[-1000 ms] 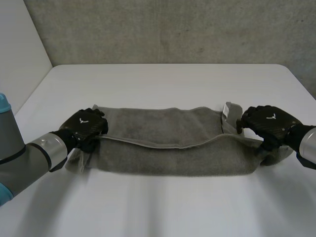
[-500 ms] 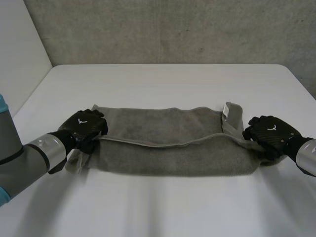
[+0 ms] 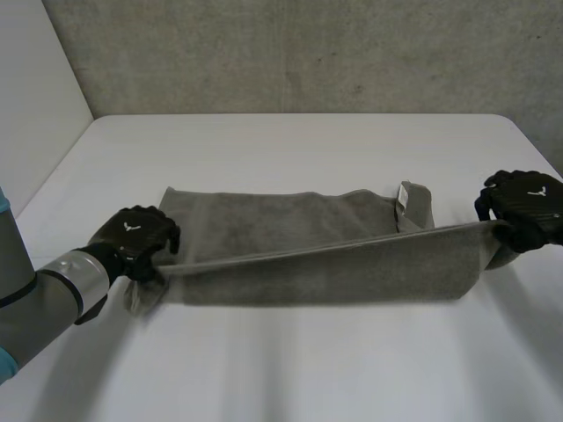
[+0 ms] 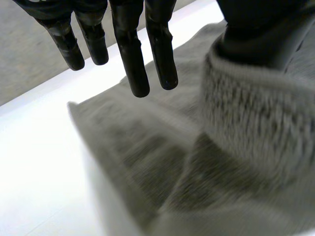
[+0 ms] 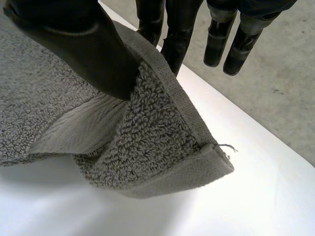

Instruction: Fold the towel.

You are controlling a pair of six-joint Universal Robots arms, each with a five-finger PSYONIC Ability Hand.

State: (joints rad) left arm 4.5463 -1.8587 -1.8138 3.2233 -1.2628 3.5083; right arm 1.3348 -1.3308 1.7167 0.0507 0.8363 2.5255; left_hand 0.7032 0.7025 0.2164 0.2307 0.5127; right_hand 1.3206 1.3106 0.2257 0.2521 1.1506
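Gripping the towel (image 3: 317,264) at the right short end only. Keeping the left hand open at the left end, low by the table (image 3: 290,149); clamping the right corner between thumb and fingers of the right hand (image 3: 523,202), raised higher. Holding the near edge taut in the air, far layer lying flat on the table. Could slip off the left hand, which looks open in the wrist view, if pulled any tighter. Could also drag the flat layer askew, or land the fold crooked because of the uneven hand heights.
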